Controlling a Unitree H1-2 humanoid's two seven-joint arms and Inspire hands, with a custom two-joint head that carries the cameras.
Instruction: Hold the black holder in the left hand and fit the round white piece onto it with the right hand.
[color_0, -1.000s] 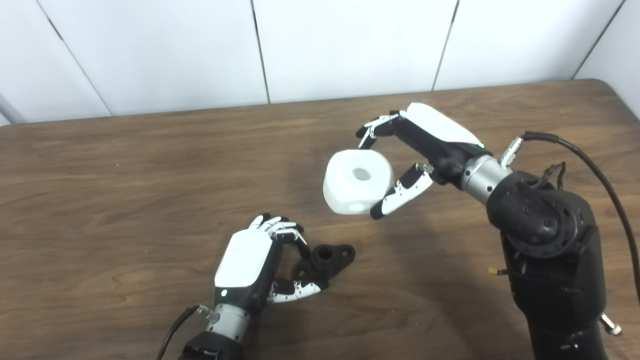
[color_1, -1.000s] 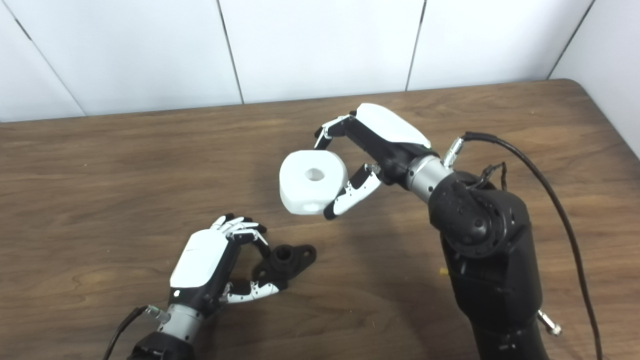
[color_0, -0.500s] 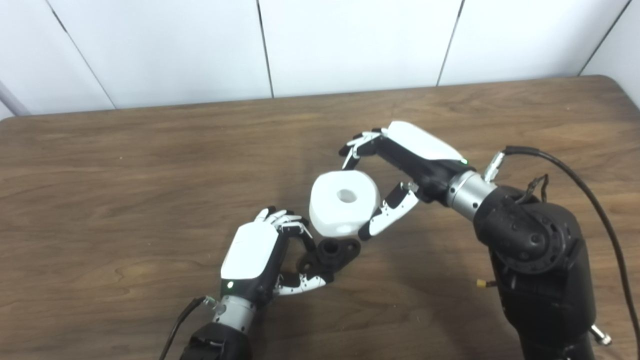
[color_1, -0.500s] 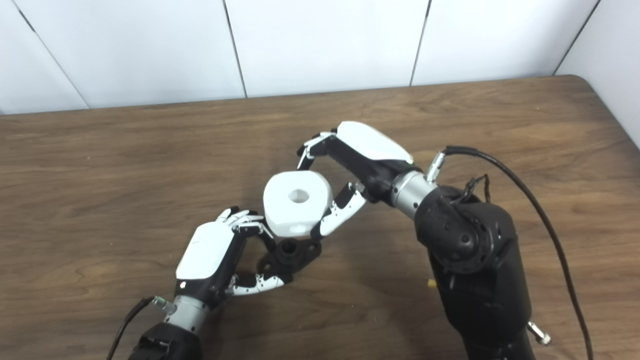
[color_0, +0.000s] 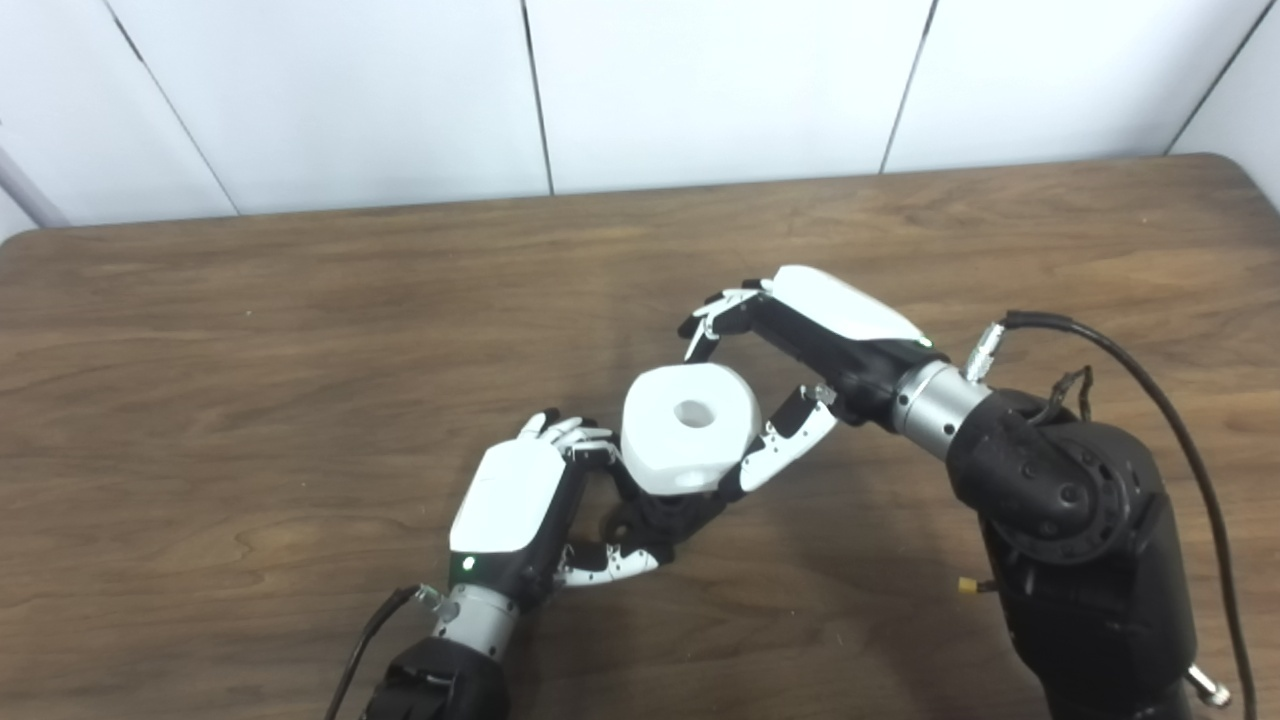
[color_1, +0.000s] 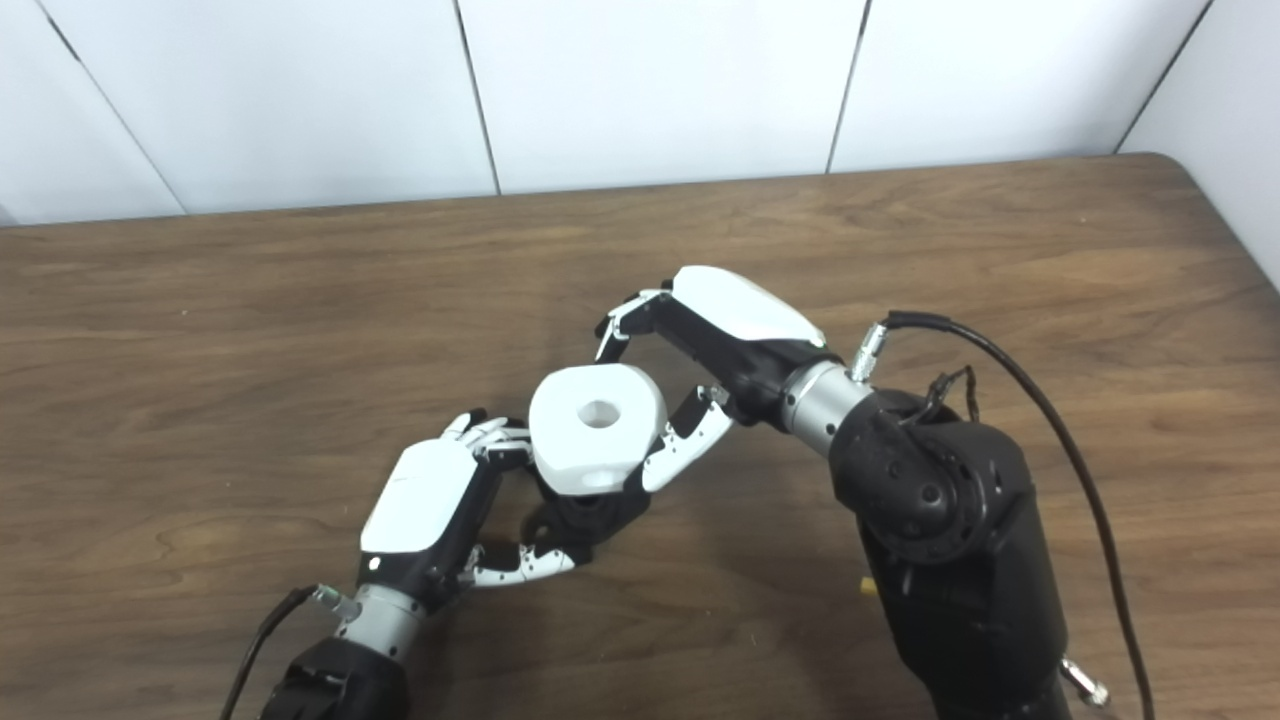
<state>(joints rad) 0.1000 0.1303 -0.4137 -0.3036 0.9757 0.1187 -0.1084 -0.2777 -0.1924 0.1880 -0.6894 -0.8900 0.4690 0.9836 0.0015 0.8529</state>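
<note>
Hands meet just below the middle of the frame. Right hand (color_0: 790, 345) holds the white piece (color_0: 690, 427) between its fingers (color_0: 715, 318) at the far side and its thumb (color_0: 785, 450) at the near right side; the piece's flat face with the round hole points up. Left hand (color_0: 515, 500) is closed on the holder (color_0: 660, 515), fingertips curled at its top left and thumb (color_0: 605, 565) stretched under its near edge. The piece sits directly over the holder and covers most of it, so only a dark part of the holder shows beneath the piece's lower rim. Whether the two are touching or fully seated cannot be told, since the piece itself blocks the joint in both views. Left fingertips lie just beside the piece's left side.

Right forearm (color_0: 1070, 520), black and bulky, fills the lower right of the frame, with a black cable (color_0: 1160, 390) looping from the wrist toward the right edge. Left arm comes in at the bottom, left of centre, with a thin cable beside the wrist. Brown wooden table (color_0: 250, 350) carries everything. White wall panels (color_0: 700, 90) run across the top of the frame.
</note>
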